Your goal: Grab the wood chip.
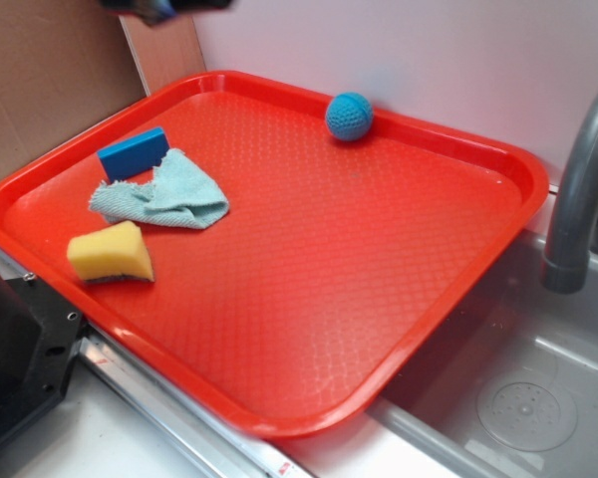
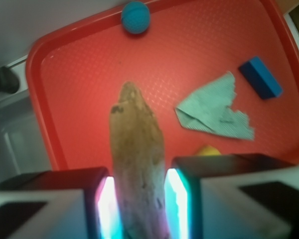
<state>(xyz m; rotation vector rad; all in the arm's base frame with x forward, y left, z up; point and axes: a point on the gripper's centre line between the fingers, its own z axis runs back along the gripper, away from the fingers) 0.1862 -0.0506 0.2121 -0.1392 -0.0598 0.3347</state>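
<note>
Red tray (image 1: pixel 279 398) lies beside a sink, carrying only a sponge (image 1: pixel 110 254), cloth (image 1: pixel 169 199), blue block (image 1: pixel 133 153) and ball (image 1: pixel 349 116); above the tray, the hand (image 2: pixel 139 199) clamps the wood chip (image 2: pixel 137 164), so the grab looks done

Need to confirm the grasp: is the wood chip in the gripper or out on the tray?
In the gripper: the wood chip sits clamped between both fingers, above the red tray.
</note>
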